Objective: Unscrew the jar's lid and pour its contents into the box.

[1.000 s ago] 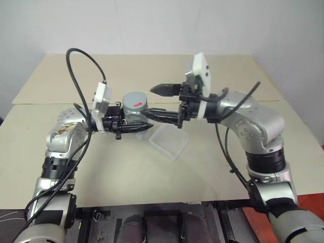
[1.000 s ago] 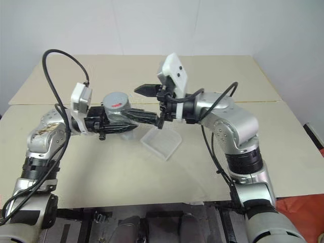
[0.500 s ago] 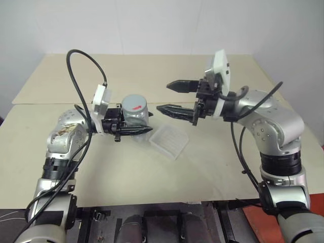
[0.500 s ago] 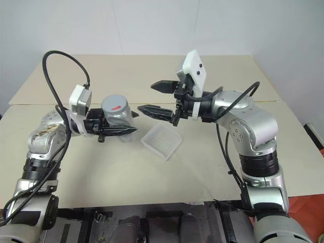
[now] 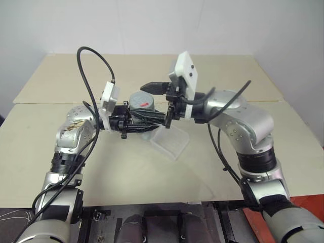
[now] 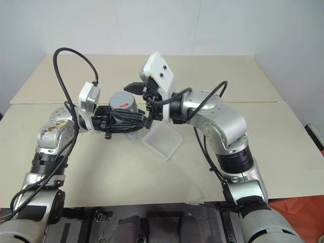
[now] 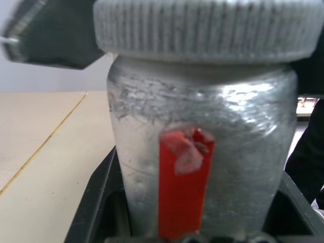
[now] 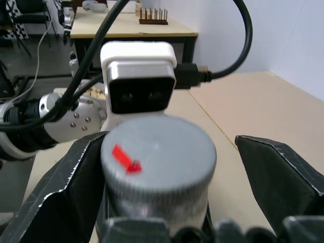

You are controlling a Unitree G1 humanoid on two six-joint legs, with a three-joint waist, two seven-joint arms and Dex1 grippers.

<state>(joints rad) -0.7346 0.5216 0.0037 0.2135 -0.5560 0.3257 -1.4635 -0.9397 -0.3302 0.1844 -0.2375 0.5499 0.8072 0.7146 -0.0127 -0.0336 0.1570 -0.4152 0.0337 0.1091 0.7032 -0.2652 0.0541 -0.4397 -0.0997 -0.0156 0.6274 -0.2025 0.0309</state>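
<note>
A silvery-grey jar (image 5: 140, 112) with a red label strip (image 7: 182, 187) is held upright above the table, with my left gripper (image 5: 145, 122) shut on its body. Its ribbed grey lid (image 8: 159, 152), marked with a red arrow, sits on top. My right gripper (image 5: 147, 103) comes in level from the right and stands open, one finger (image 8: 71, 187) on each side of the lid; the gap on one side is plain. The clear plastic box (image 5: 170, 142) lies on the table just below and to the right of the jar. The contents are hidden.
The cream table (image 5: 111, 172) is made of two boards with a seam (image 5: 45, 104) running across. Black cables (image 5: 93, 63) loop above my left arm and hang by the right one. The table's front edge (image 5: 152, 202) is close to me.
Half a second ago the open right gripper was drawn away to the right of the jar. It has swung back left and now straddles the lid. The left gripper still holds the jar.
</note>
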